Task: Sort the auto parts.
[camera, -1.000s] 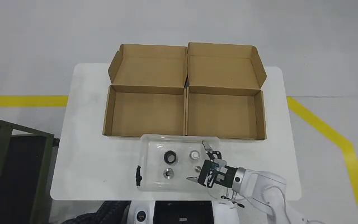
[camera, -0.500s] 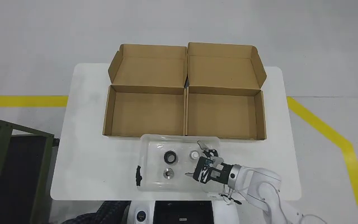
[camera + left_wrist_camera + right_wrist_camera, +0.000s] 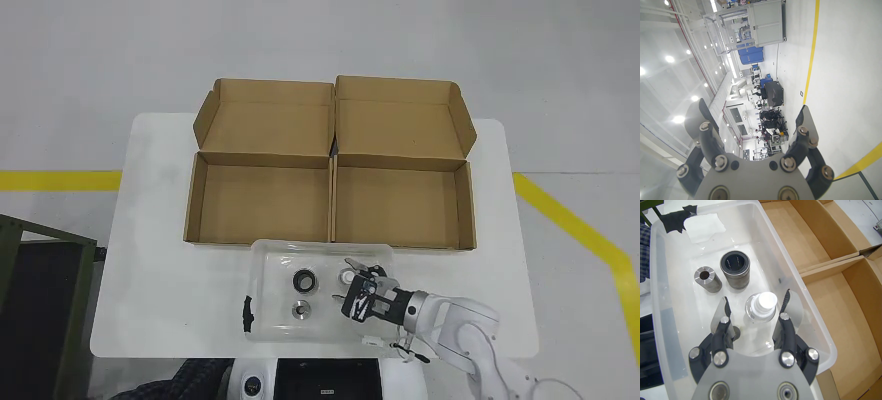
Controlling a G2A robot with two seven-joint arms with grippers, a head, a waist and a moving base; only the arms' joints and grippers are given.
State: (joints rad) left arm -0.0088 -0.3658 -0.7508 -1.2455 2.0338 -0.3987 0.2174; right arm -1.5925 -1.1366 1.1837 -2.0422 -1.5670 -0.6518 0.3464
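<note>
Tight: translucent plastic bin wall (image 3: 791,272) just beside one right gripper (image 3: 756,299) finger; small dark metal stub (image 3: 736,333) possibly touching the other.

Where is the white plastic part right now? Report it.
In the right wrist view the white plastic part stands in the clear bin, at the tips of the open right hand, beside the large bearing.

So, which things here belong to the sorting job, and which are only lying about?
For the job: clear tub, big dark cylinder, small metal cylinder, white part, two cardboard boxes, right hand.
Lying about: black tape, paper scrap.
</note>
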